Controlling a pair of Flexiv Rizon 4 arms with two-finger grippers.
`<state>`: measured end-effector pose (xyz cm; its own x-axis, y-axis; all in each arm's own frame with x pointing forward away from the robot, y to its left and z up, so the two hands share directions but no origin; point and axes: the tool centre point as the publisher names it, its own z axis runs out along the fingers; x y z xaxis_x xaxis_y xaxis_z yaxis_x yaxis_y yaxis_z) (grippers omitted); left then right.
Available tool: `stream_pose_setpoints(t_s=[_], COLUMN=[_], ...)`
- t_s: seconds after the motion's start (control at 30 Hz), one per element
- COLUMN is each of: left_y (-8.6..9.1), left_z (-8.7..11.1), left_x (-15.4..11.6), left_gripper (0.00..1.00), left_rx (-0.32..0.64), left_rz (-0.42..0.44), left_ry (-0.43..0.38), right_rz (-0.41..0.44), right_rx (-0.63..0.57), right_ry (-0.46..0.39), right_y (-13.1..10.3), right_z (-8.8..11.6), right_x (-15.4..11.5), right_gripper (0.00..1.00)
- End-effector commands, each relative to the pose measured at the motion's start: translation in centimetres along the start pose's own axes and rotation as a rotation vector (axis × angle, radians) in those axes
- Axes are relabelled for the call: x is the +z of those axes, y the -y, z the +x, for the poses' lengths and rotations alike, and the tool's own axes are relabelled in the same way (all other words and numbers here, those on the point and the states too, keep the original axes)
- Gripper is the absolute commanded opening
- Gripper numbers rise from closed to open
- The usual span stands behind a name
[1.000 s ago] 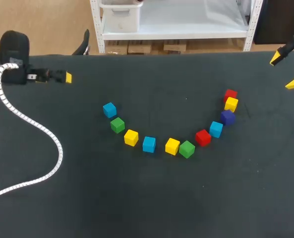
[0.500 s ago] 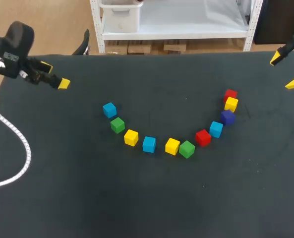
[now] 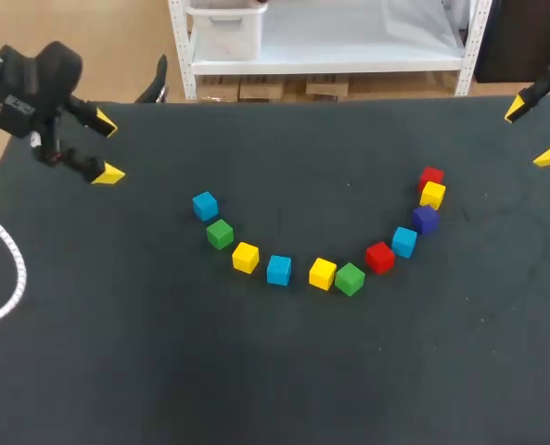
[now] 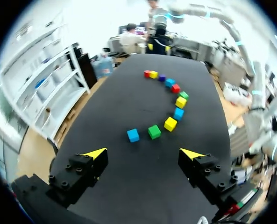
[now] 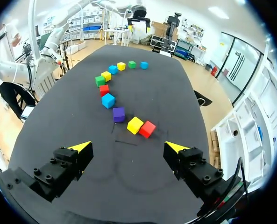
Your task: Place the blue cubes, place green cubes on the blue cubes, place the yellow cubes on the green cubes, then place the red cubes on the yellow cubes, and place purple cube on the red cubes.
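1. The dark table (image 3: 275, 371) bears eleven cubes, each lying singly on its surface in a U-shaped arc. None is stacked on another.
2. Nearest, at the bottom of the arc, the right green cube (image 3: 350, 278) sits just beside the middle yellow cube (image 3: 322, 273). The middle blue cube (image 3: 278, 270) is near them on the left.
3. The left side of the arc runs farther back with small gaps: the left yellow cube (image 3: 245, 257), the left green cube (image 3: 220, 234), then the left blue cube (image 3: 205, 205) at its end.
4. The right side is packed tighter: the near red cube (image 3: 379, 257), the right blue cube (image 3: 403, 241), the purple cube (image 3: 426, 219), the right yellow cube (image 3: 432, 195), then the far red cube (image 3: 430, 176). Each is touching or just beside the next.
5. The left gripper (image 3: 100, 146) hangs over the far left of the table, well apart from the left blue cube. Its fingers are spread wide and hold nothing.
6. The right gripper (image 3: 534, 133) is at the far right edge, well apart from the far red cube. It too is released, with nothing between its fingers.
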<state>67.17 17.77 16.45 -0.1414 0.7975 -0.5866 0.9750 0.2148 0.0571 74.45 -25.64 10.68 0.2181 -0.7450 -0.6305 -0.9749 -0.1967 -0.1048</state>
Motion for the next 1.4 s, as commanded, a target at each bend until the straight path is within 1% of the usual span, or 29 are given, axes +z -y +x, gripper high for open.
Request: stream_pose_setpoints(t_s=[0.03,0.4,0.43,0.53,0.57,0.63,0.67,0.83,0.97,1.13,1.17,1.27,1.37,1.4], left_y=[-0.9,-0.9,-0.7,0.3,0.7,1.5,2.0,4.0,5.7,7.7,8.0,8.8,9.5,9.7], left_z=[-0.4,-0.4,-0.5,-1.2,-1.6,-2.2,-2.6,-3.8,-4.8,-6.2,-6.5,-7.4,-8.2,-8.5], left_x=[0.0,0.0,0.5,1.5,1.8,2.4,2.8,4.5,6.3,8.2,8.6,9.4,10.4,10.9], left_gripper=[1.00,1.00,1.00,1.00,1.00,1.00,1.00,1.00,1.00,1.00,1.00,1.00,1.00,1.00], left_rx=[0.252,0.252,0.271,0.306,0.319,0.349,0.366,0.407,0.418,0.437,0.436,0.434,0.433,0.429], left_rz=[0.217,0.217,0.225,0.231,0.234,0.239,0.240,0.262,0.276,0.280,0.275,0.251,0.244,0.242], left_ry=[-0.078,-0.078,-0.078,-0.087,-0.100,-0.095,-0.111,-0.120,-0.122,-0.146,-0.162,-0.176,-0.179,-0.196], right_rz=[0.003,0.003,0.003,0.003,0.003,0.003,0.003,0.003,0.003,0.003,0.003,0.003,0.003,0.003], right_rx=[0.000,0.000,0.000,0.000,0.000,0.000,0.000,0.000,0.000,0.000,0.000,0.000,0.000,0.000], right_ry=[-0.001,-0.001,-0.001,-0.001,-0.001,-0.001,-0.001,-0.001,-0.001,-0.001,-0.001,-0.001,-0.001,-0.001], right_y=[-0.1,-0.1,-0.1,-0.1,-0.1,-0.1,-0.1,-0.1,-0.1,-0.1,-0.1,-0.1,-0.1,-0.1], right_z=[-0.1,-0.1,-0.1,-0.1,-0.1,-0.1,-0.1,-0.1,-0.1,-0.1,-0.1,-0.1,-0.1,-0.1], right_x=[0.0,0.0,0.0,0.0,0.0,0.0,0.0,0.0,0.0,0.0,0.0,0.0,0.0,0.0], right_gripper=[1.00,1.00,1.00,1.00,1.00,1.00,1.00,1.00,1.00,1.00,1.00,1.00,1.00,1.00])
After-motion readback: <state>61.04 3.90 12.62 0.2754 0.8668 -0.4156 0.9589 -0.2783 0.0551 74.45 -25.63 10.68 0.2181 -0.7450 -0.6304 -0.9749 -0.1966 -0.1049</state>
